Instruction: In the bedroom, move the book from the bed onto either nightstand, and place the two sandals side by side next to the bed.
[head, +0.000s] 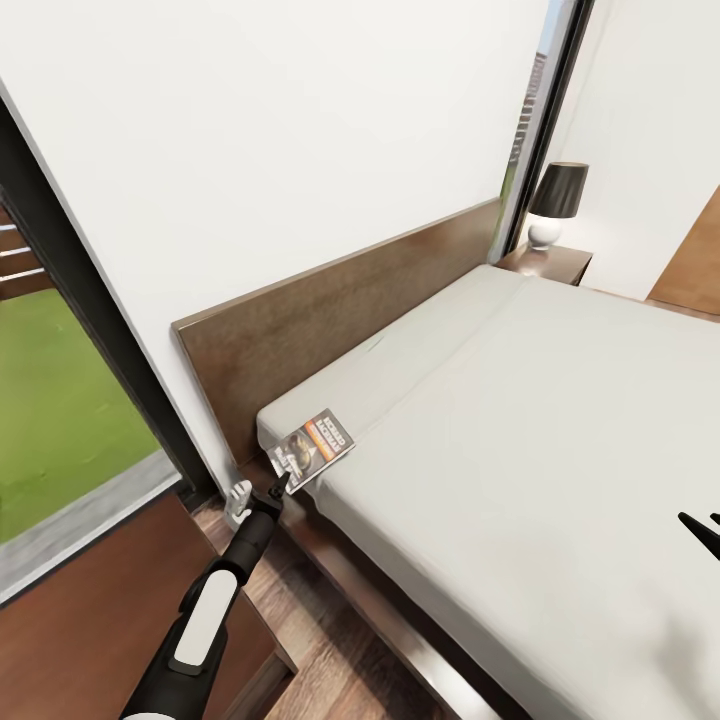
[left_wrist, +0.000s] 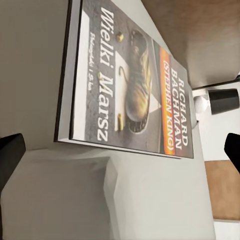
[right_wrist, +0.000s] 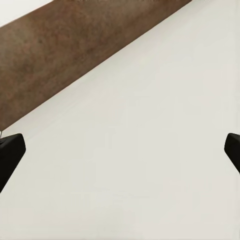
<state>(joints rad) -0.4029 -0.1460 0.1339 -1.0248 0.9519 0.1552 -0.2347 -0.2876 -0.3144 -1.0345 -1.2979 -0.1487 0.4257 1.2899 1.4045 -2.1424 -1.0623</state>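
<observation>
The book (head: 316, 447) lies at the near corner of the bed's pale mattress (head: 540, 430), close to the brown headboard (head: 330, 320). Its dark cover with the orange band and "RICHARD BACHMAN" is seen close up as the book (left_wrist: 130, 90) in the left wrist view. My left gripper (head: 279, 489) is at the book's near edge, open, its black fingertips (left_wrist: 10, 150) spread wider than the book. Over the mattress at the right hangs my right gripper (head: 702, 530), open and holding nothing, with bare mattress (right_wrist: 150, 165) under it. The sandals are out of view.
A reddish-brown nightstand (head: 548, 262) with a black-shaded lamp (head: 553, 203) stands at the bed's far side. A reddish-brown cabinet top (head: 90, 610) sits beside my left arm, under a dark-framed window (head: 60, 420). The wood floor (head: 330, 650) runs along the bed frame.
</observation>
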